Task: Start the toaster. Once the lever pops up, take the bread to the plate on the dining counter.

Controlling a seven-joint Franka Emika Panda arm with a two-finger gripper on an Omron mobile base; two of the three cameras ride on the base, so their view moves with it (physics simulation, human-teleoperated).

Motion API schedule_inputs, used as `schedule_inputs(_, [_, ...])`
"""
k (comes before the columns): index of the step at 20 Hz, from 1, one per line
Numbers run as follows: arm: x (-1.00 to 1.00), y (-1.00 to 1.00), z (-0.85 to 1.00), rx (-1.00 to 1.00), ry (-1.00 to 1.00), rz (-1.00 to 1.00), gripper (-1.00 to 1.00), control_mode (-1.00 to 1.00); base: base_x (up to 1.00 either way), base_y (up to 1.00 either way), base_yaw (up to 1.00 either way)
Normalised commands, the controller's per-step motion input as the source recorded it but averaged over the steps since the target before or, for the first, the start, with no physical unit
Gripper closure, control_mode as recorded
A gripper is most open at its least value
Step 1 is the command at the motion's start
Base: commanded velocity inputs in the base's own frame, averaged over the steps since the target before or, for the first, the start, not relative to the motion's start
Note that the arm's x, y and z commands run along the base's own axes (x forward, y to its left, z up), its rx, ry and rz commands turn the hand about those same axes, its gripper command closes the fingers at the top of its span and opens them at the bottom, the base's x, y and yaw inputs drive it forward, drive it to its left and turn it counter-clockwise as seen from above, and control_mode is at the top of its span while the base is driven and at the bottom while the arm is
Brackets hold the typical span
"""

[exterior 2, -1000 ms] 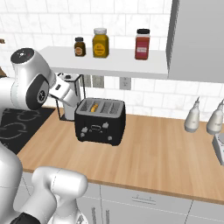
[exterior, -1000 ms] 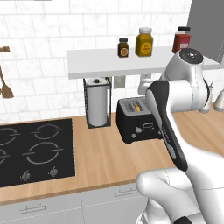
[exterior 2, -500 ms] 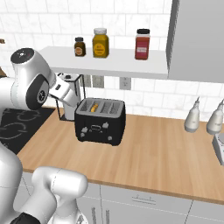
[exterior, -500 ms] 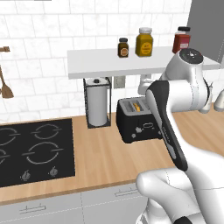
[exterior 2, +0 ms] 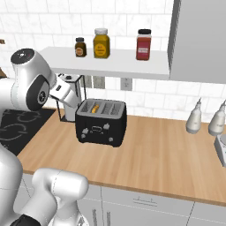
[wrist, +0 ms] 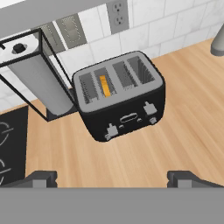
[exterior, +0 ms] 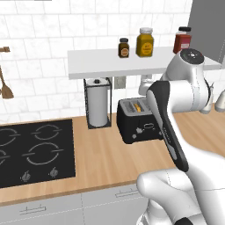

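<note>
Pincer [wrist: 112, 178] spread wide, empty, hovering above the light wooden counter [wrist: 183, 131]. Glossy black boxy toaster [wrist: 120, 98] straight ahead and below — orange-yellow bread slice [wrist: 104, 85] sunk in a slot. Best to descend onto the small lever [wrist: 111, 130] on its front — press squarely down, tips clear of the slots.

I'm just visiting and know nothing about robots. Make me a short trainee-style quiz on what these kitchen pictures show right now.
1. True or false: the bread sits down in a slot of the toaster.
2. What stands right beside the toaster, towards the cooktop? A) fruit bowl B) paper-towel roll C) kettle
3. Fill in: the tool hangs above the toaster with its jaws ____.

Key: 1 true; 2 B; 3 open, holding nothing.
</note>
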Motion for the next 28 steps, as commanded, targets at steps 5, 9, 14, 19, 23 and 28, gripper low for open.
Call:
schedule_inputs(5, [0.00, 0.00, 0.00, 0.00, 0.00, 0.00, -1.00, -1.00, 0.00, 0.00, 0.00])
schedule_inputs(9, [0.00, 0.00, 0.00, 0.00, 0.00, 0.00, -1.00, -1.00, 0.00, 0.00, 0.00])
schedule_inputs(14, [0.00, 0.00, 0.00, 0.00, 0.00, 0.00, -1.00, -1.00, 0.00, 0.00, 0.00])
schedule_inputs(19, [0.00, 0.00, 0.00, 0.00, 0.00, 0.00, -1.00, -1.00, 0.00, 0.00, 0.00])
schedule_inputs(23, [0.00, 0.00, 0.00, 0.00, 0.00, 0.00, -1.00, -1.00, 0.00, 0.00, 0.00])
schedule_inputs(28, [0.00, 0.00, 0.00, 0.00, 0.00, 0.00, -1.00, -1.00, 0.00, 0.00, 0.00])
